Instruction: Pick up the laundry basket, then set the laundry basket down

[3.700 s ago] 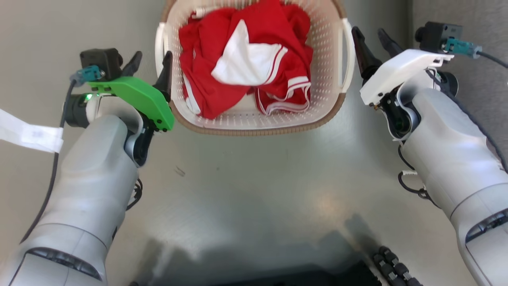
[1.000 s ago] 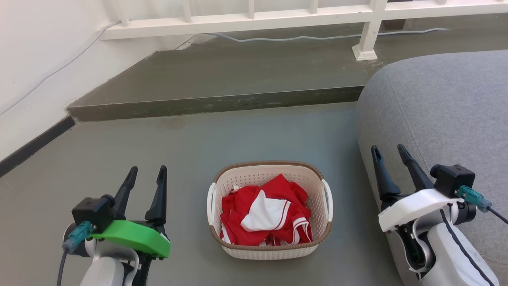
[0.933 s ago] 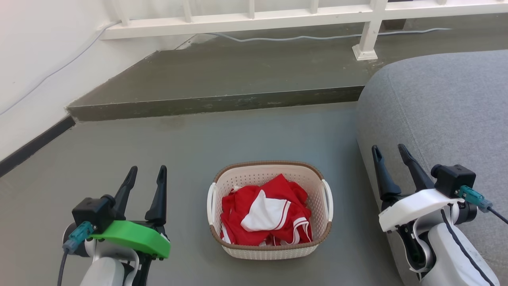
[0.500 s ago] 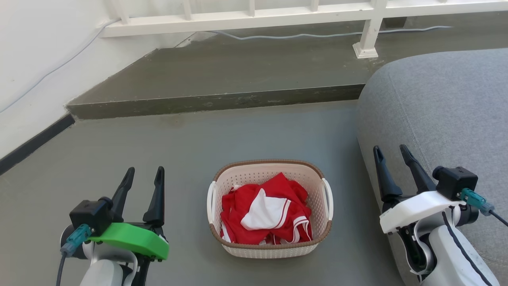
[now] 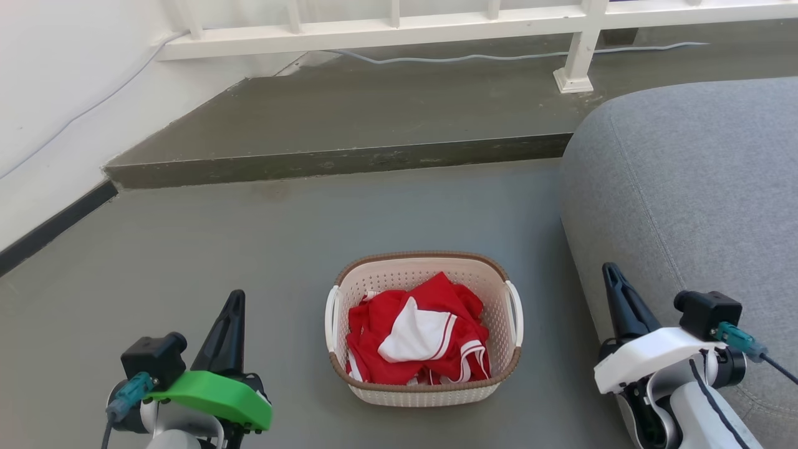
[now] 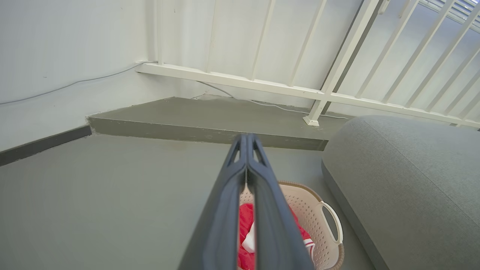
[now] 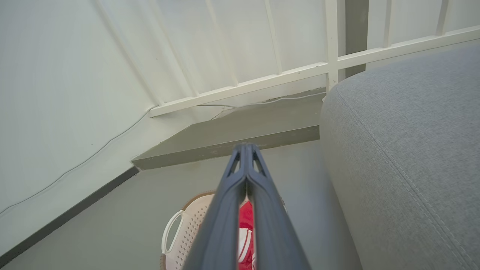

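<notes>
Two grippers flank the laundry basket (image 5: 421, 394), and neither one touches it. The basket sits flat on the grey floor (image 5: 262, 243), its brown rim level and a white loop handle (image 5: 515, 313) on each short side. Crumpled red-and-white clothes (image 5: 416, 330) lie heaped inside, below the rim. To the basket's left, well apart from it, the left gripper (image 5: 235, 300) rises from its green mount, its two dark fingers pressed flat together into a single blade with nothing between them. In the left wrist view the left gripper (image 6: 246, 139) shows the same thing: fingertips meeting, only a thin slit lower down, through which a sliver of the basket (image 6: 318, 221) and its red cloth peeks out. To the basket's right, the right gripper (image 5: 612, 273) on its white mount is likewise clamped on empty air — one dark spike pointing up and away. The right wrist view has that gripper (image 7: 245, 149) closed to the tip, with the basket (image 7: 187, 225) low behind its fingers. A big grey cushion (image 5: 686, 187) bulges just right of the basket, close behind the right gripper. Beyond the basket the floor meets a low raised step (image 5: 349, 118). Further back from the basket stand a white railing (image 5: 436, 28) and a pale cable (image 5: 499, 57) trailing along the step.
</notes>
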Robot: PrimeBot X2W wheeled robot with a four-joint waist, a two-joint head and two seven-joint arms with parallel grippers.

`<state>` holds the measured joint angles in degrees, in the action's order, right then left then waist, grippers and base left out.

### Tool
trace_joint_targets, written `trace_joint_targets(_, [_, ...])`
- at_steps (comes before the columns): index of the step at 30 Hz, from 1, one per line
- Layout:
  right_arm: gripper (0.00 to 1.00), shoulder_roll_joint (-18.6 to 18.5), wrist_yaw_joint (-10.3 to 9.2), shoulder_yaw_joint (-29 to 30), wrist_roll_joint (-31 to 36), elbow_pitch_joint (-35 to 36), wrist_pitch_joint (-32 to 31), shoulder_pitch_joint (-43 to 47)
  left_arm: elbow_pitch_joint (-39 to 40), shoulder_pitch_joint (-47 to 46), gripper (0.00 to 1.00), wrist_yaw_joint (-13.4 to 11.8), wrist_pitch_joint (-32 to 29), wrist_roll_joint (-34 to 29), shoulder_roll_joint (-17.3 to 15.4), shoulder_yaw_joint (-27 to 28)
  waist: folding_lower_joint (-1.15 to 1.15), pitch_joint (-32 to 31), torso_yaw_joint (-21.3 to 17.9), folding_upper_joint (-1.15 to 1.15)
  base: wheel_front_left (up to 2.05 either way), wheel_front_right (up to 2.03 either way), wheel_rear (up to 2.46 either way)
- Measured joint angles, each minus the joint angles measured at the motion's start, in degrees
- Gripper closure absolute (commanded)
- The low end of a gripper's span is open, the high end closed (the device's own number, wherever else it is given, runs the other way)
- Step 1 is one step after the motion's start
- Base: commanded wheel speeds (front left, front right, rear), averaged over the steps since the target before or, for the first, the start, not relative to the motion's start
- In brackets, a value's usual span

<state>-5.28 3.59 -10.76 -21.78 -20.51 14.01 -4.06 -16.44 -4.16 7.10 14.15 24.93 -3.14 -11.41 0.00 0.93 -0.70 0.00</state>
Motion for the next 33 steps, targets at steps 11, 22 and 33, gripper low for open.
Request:
trace_joint_targets(11, [1.00, 0.1, 0.12, 2.6, -8.6, -0.2, -2.7, -0.1, 0.2, 0.0, 1.00, 0.0, -2.0, 8.6, 0.0, 1.0, 0.00, -0.1, 0.1, 0.00, 0.00, 0.00, 0.00])
trace_joint_targets(22, [1.00, 0.5, 0.45, 4.7, -16.2, -0.2, -5.4, -0.1, 0.3, 0.0, 1.00, 0.0, -4.1, 15.8, 0.1, 2.7, 0.00, -0.2, 0.2, 0.00, 0.00, 0.00, 0.00])
trace_joint_targets(33, [1.00, 1.0, 0.94, 6.8, -23.8, 0.2, -7.7, -0.2, 0.3, 0.0, 1.00, 0.0, -6.6, 23.4, 0.2, 4.4, 0.00, -0.3, 0.2, 0.00, 0.00, 0.00, 0.00])
